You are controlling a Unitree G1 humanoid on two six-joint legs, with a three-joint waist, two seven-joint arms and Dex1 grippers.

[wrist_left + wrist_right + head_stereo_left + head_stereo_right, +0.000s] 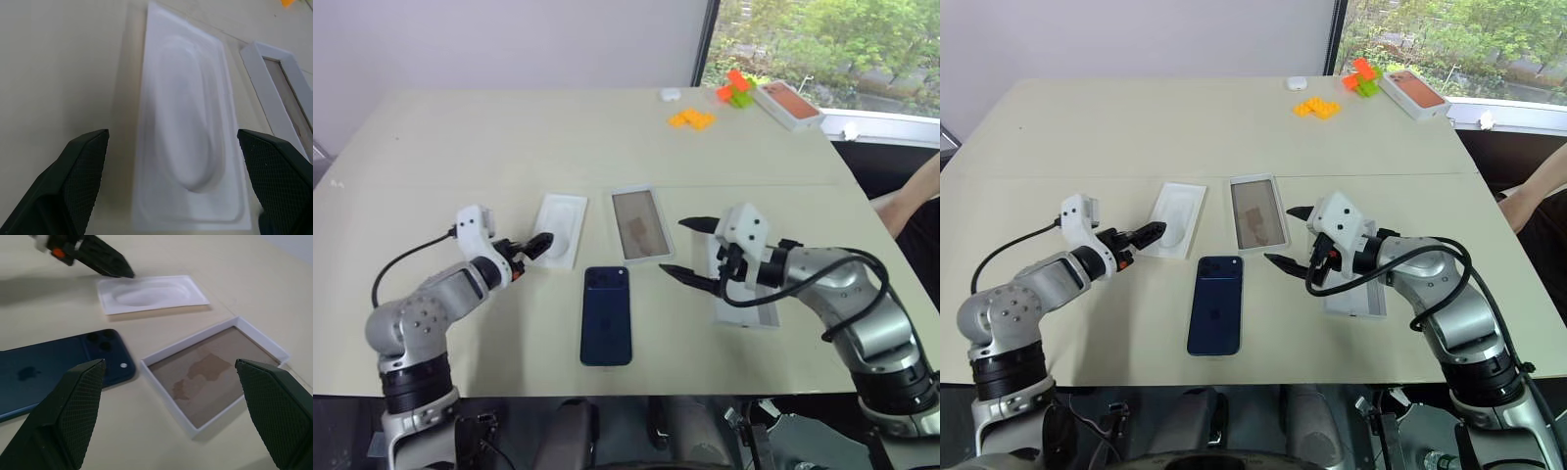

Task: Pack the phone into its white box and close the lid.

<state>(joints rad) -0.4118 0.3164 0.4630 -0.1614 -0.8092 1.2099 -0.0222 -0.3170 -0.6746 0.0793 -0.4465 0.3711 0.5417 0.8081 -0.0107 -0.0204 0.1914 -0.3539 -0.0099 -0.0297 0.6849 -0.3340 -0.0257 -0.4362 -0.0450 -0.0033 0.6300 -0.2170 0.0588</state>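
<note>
I am seeing the phone [607, 314] lying back-up at lower centre of the head view, untouched. The white box [637, 224] is sitting open just above it. The lid [744, 294] is lying under my right arm, right of centre. The left gripper [538, 245] is hovering wide open and empty over the insert [561, 229], left of the box; the right gripper [690, 252] is gaping empty beside the box. Risk: I am aiming the left at the insert, not the phone, and may nudge it. The flat phone may slide when pinched.
</note>
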